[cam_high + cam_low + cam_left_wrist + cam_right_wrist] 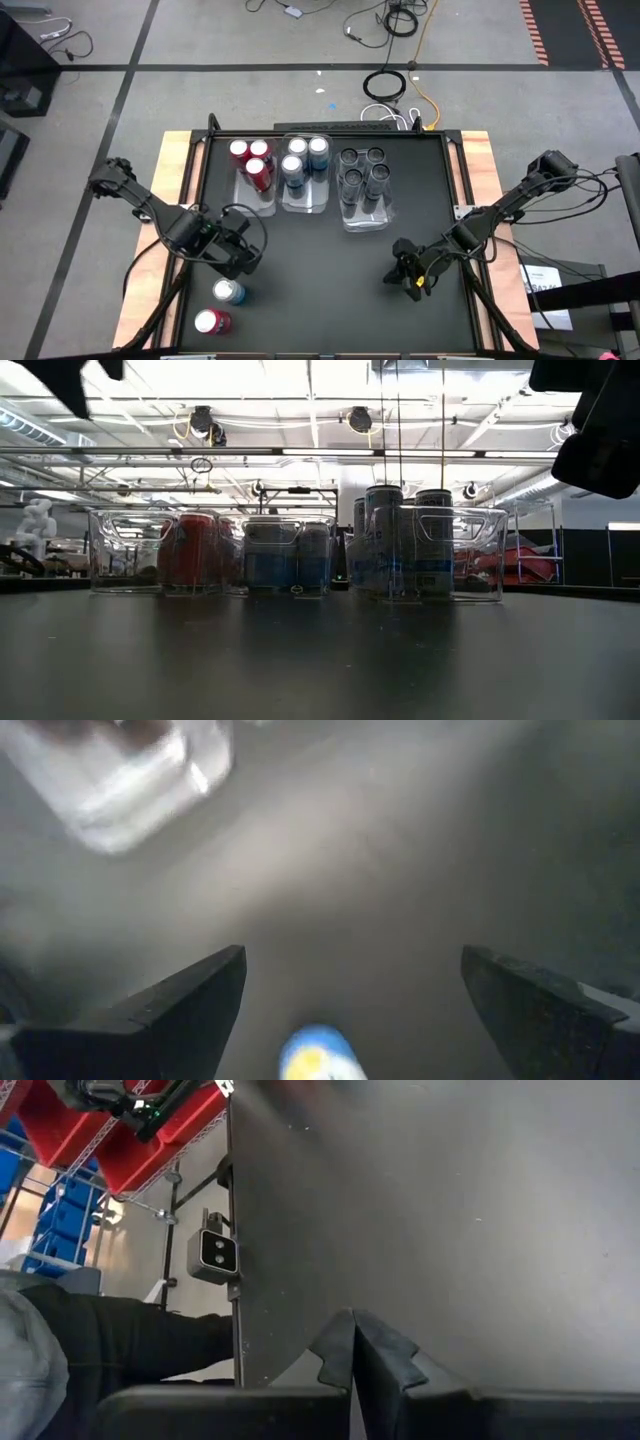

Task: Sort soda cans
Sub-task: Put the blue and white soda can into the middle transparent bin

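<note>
Standing in three clear trays along the far side of the black tabletop, most of the soda cans are already grouped: red cans in the left tray, blue-and-silver cans in the middle tray, dark grey cans in the right tray. The high view shows two cans outside the trays, near the front left corner: a blue-and-silver can and, just nearer the front edge, a red can.

The left end effector hangs just behind the loose blue-and-silver can. Its wrist view shows what the overhead cannot: the two fingers spread wide apart, with nothing between them.

The right end effector sits over bare tabletop toward the front right, well apart from every can; its wrist view shows the fingertips pressed together with nothing between them.

From the low view the trays appear side by side, the loose cans out of sight.
</note>
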`<control>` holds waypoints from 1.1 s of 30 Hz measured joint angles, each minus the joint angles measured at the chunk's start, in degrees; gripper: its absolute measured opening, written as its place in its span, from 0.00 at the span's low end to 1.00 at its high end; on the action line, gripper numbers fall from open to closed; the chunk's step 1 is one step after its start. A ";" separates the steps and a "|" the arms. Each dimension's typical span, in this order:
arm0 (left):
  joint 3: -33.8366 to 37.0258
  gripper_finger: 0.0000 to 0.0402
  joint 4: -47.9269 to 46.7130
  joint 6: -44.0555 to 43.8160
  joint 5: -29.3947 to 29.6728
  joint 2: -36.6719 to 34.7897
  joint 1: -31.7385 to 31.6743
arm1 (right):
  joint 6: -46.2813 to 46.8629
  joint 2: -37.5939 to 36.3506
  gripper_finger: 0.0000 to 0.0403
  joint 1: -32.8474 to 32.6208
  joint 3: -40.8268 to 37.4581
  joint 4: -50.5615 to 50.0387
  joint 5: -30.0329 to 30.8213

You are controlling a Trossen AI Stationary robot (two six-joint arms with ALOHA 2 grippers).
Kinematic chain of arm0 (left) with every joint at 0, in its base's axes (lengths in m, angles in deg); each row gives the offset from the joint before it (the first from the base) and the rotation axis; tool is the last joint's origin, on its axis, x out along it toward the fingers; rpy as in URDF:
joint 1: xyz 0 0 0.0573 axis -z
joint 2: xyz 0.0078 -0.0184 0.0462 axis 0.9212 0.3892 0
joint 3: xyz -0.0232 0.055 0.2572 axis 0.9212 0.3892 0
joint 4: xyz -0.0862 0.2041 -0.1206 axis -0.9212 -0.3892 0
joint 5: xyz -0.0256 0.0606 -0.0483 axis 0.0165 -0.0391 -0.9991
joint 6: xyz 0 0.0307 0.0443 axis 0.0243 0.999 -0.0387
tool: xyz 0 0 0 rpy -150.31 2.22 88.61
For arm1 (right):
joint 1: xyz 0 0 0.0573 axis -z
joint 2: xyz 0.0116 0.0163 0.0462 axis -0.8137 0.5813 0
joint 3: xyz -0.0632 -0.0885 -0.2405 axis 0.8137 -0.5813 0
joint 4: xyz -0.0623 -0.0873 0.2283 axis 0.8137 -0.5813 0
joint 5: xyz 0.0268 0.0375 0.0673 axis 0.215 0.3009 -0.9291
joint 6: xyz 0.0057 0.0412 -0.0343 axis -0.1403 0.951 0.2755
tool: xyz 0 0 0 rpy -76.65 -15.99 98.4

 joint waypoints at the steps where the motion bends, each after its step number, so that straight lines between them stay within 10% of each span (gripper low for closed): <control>1: 0.00 0.94 0.12 0.95 1.66 0.19 0.00 | 0.03 0.00 0.00 0.00 0.00 0.02 0.01; 33: 0.02 0.99 5.22 12.17 4.26 0.30 -0.44 | 1.68 0.02 0.00 0.07 0.04 0.09 3.52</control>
